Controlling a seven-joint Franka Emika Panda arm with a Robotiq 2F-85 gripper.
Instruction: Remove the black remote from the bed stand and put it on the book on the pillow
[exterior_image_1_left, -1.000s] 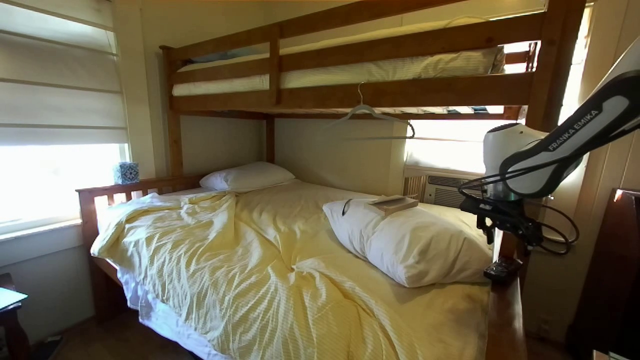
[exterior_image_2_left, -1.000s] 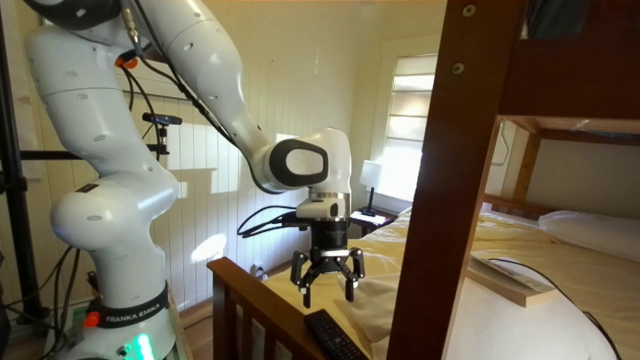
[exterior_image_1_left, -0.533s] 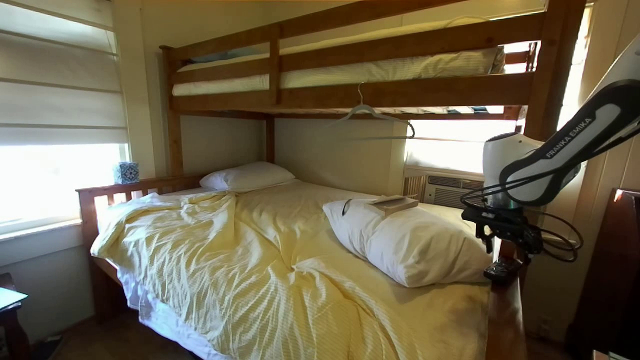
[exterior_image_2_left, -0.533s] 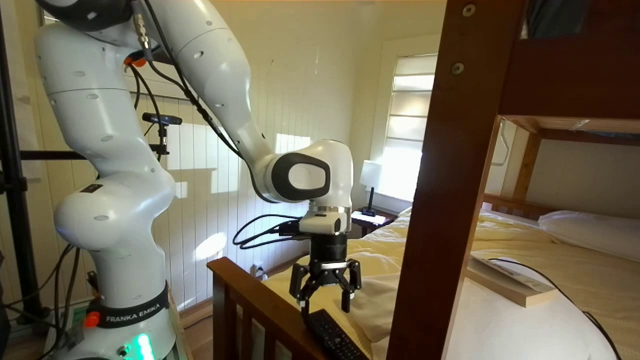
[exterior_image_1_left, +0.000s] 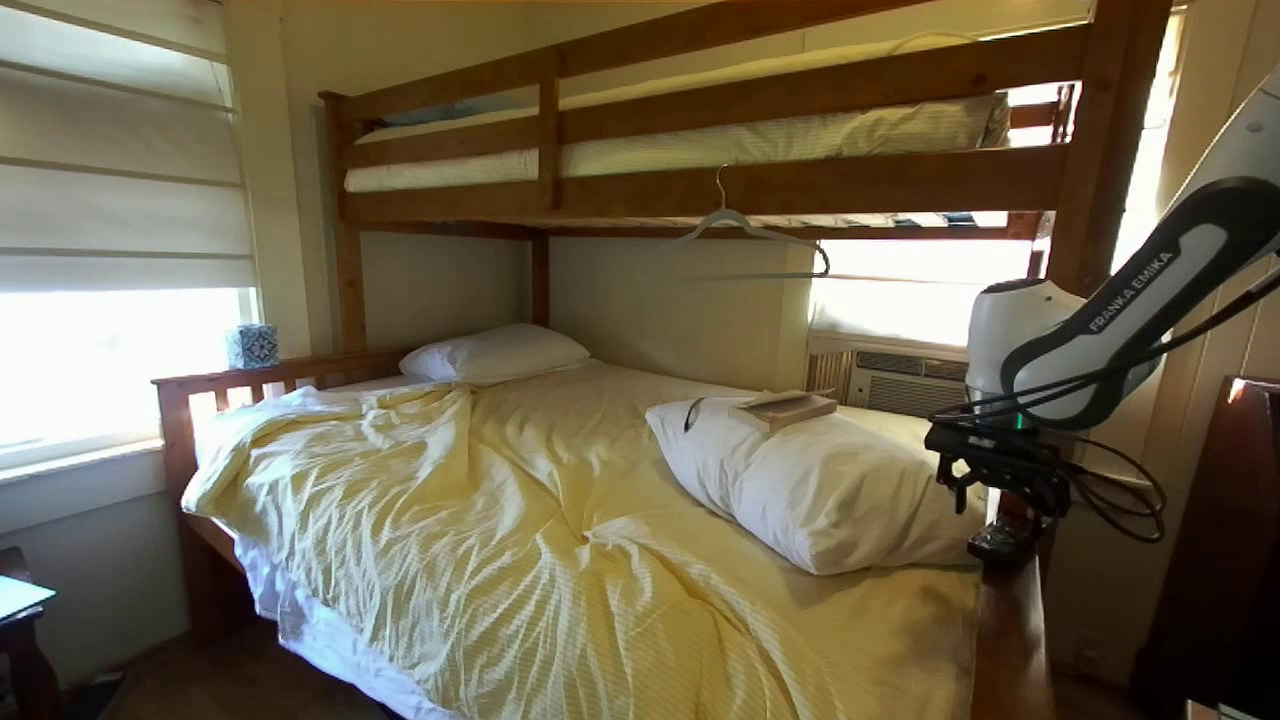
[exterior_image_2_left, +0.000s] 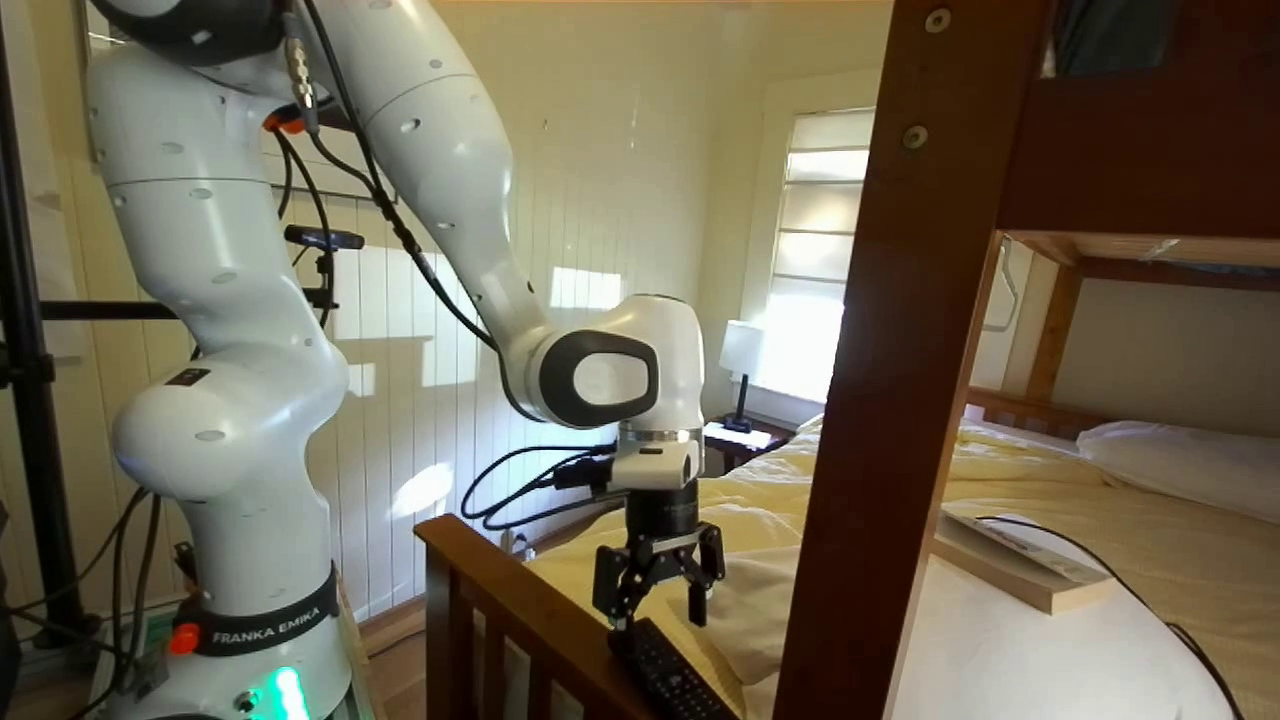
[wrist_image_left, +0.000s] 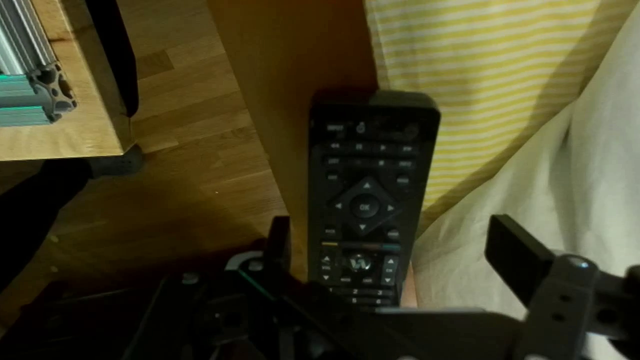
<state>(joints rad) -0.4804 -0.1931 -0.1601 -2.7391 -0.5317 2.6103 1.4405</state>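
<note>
Black remote (wrist_image_left: 367, 205), a slim, button-studded bar, lies on the smooth wooden rail (exterior_image_2_left: 540, 610) beside yellow-striped cloth (wrist_image_left: 475, 120). The gripper (exterior_image_2_left: 659, 622), fingers (wrist_image_left: 517, 257) spread wide to either side of the remote, holds nothing. A pale-edged rectangular book (exterior_image_2_left: 1030, 562) rests on the plump white pillow (exterior_image_1_left: 820, 490).
</note>
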